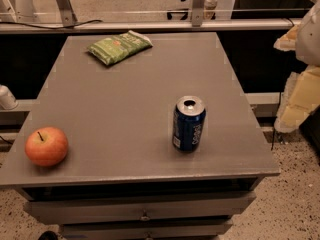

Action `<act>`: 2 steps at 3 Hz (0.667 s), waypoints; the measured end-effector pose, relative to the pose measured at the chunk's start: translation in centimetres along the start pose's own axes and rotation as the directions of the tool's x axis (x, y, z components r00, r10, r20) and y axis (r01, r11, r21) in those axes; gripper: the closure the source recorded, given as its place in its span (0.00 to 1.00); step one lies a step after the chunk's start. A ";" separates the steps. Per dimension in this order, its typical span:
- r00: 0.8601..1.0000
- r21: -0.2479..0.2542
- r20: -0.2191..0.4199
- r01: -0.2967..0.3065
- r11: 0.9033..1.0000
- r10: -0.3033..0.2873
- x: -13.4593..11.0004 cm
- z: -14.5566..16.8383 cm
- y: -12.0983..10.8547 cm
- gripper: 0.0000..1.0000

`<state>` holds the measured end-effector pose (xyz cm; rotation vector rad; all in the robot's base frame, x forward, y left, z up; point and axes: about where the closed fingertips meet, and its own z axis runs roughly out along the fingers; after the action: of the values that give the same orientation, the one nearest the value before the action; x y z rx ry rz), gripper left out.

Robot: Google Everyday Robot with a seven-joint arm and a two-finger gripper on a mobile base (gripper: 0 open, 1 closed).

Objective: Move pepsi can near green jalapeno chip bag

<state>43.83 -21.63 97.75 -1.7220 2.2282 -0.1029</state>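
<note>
The pepsi can (189,123) stands upright on the grey table (130,99), right of centre and toward the front. It is dark blue with a silver top and white lettering. The green jalapeno chip bag (119,47) lies flat at the table's back edge, just left of centre, well apart from the can. My gripper (290,84) shows as pale cream shapes at the right edge of the camera view. It is beyond the table's right side, apart from the can and holding nothing I can see.
A red-orange apple (46,146) sits at the table's front left corner. A metal rail (150,26) with upright posts runs behind the table. Drawers (145,209) sit under the front edge. Speckled floor (295,199) lies to the right.
</note>
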 end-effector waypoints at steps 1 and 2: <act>1.000 0.000 0.000 0.000 1.000 0.000 0.0 0.0 0.0 0.00; 1.000 0.006 0.018 -0.005 1.000 0.005 -0.2 -0.1 0.1 0.00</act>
<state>43.80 -21.42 97.85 -1.7075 2.2173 -0.0927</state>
